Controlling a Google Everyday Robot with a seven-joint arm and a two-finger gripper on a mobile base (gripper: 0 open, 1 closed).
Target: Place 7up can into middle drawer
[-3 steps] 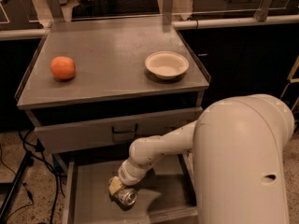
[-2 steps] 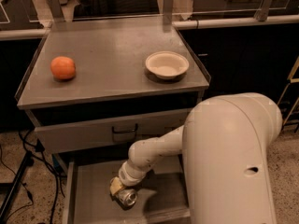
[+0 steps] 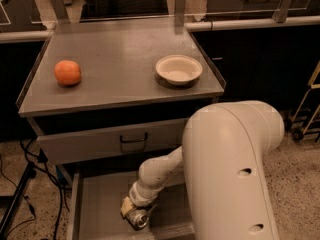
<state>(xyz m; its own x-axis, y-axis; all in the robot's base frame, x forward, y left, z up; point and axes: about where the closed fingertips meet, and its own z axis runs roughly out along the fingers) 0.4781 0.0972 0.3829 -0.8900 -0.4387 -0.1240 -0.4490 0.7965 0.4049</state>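
The middle drawer (image 3: pixel 100 204) is pulled open at the bottom of the cabinet, showing its bare grey floor and low side walls. The 7up can (image 3: pixel 139 219), small and silvery, is down inside the drawer near its front middle, with its round end facing the camera. My gripper (image 3: pixel 132 210) reaches down into the drawer from the right and is right against the can, on its upper left side. The white arm covers the drawer's right part.
On the cabinet top, an orange (image 3: pixel 67 73) sits at the left and a shallow white bowl (image 3: pixel 178 69) at the right. A shut drawer front with a dark handle (image 3: pixel 133 139) lies above the open drawer. Black cables (image 3: pixel 22 184) trail on the floor at the left.
The large white arm body has shifted left in the view. The gripper has moved down, and the can has stayed at nearly the same spot in the drawer.
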